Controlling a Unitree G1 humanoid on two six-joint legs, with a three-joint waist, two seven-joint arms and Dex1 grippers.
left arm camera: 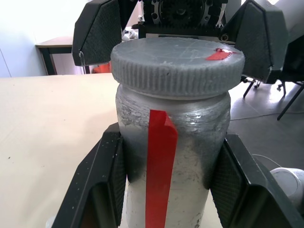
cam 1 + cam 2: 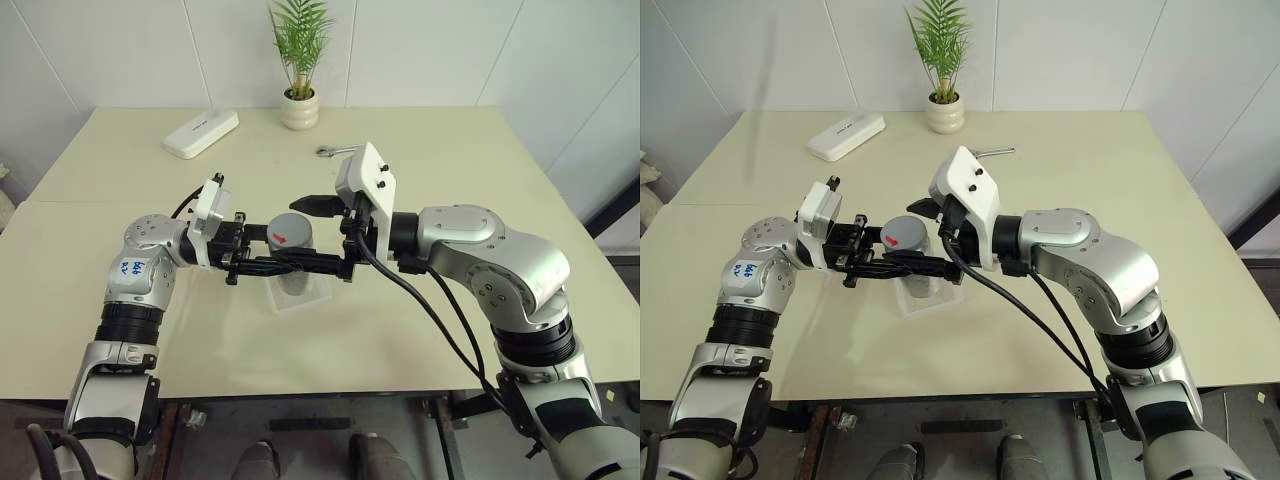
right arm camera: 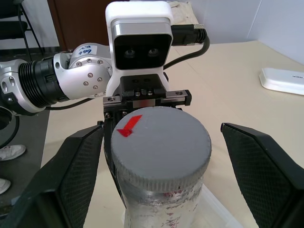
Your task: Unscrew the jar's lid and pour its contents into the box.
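The jar, silvery with a red label strip, is held upright just above the clear box near the table's middle. My left gripper is shut on the jar's body from the left. The grey lid with its red mark sits on the jar. My right gripper reaches in from the right at lid height. It is open, with one finger on each side of the lid: one lies close against the rim and the other stands a small gap off. The contents are hidden inside the jar.
A white plant pot stands at the table's far edge, and a flat white oblong device lies at the far left. A small metal tool lies behind my right wrist. The table's front edge runs just below my arms.
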